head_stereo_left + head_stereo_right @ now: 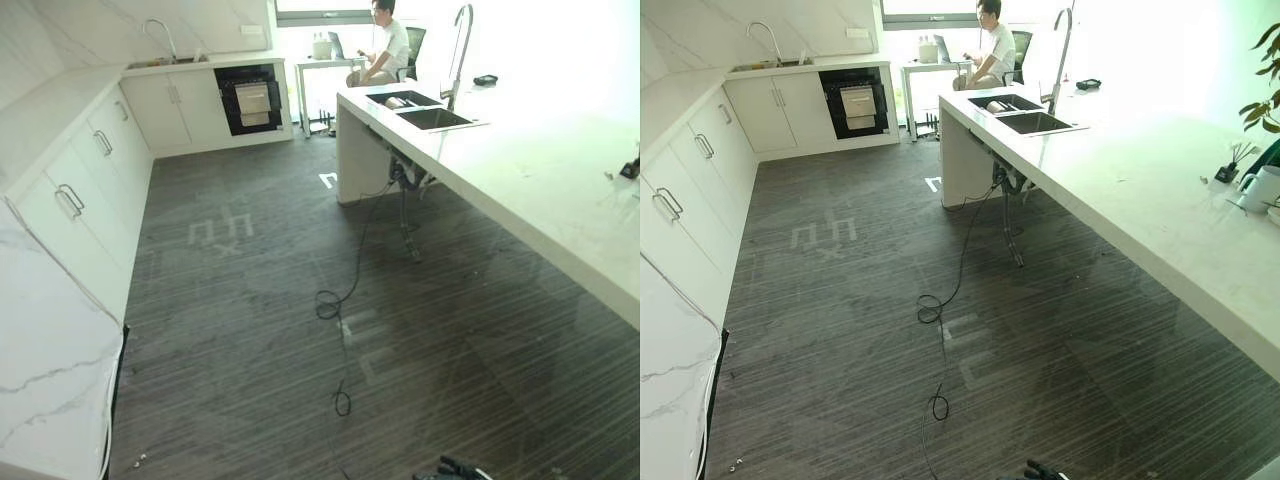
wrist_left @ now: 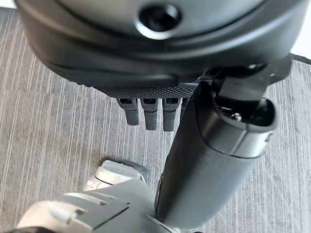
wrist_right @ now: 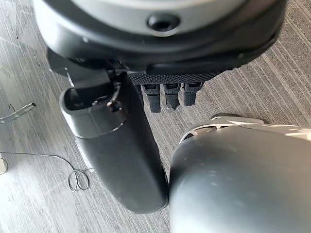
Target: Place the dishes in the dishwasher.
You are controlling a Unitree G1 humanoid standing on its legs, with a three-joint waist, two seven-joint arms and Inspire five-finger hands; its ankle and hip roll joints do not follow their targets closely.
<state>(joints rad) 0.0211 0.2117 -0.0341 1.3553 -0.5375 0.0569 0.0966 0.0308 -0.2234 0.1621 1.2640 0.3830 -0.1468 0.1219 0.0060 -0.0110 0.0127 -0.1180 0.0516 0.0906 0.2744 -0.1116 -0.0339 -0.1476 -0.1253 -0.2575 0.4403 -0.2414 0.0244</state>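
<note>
We record a long white bench [image 1: 540,190] running from the right foreground toward the far wall, and we place everything else from it. Set into its far end is a double sink [image 1: 420,108] with a tall curved tap [image 1: 460,50] rising just beside the basins; a pale rounded item, possibly a dish [image 1: 997,106], lies in the farther basin, too small for us to identify. A small dark object [image 1: 486,79] rests on the bench past the tap. Nearer along the bench, at its right edge, stand a white mug [image 1: 1262,188], a small dark holder with sticks [image 1: 1230,170] and the leaves of a plant [image 1: 1265,70]. Across the striped dark floor [image 1: 260,330] from the bench, built into the white cabinets [image 1: 90,170] of the far wall, is a black-fronted appliance [image 1: 248,98], which we take for the dishwasher; its door is closed. A second sink with a tap [image 1: 160,40] sits on the counter above those cabinets. Beyond the bench's far end a person [image 1: 385,45] sits at a small table [image 1: 320,70]. The left hand [image 2: 150,114] hangs above the floor, its fingers loosely extended and holding nothing; the right hand [image 3: 167,97] hangs likewise, relaxed and empty, well apart from the bench.
</note>
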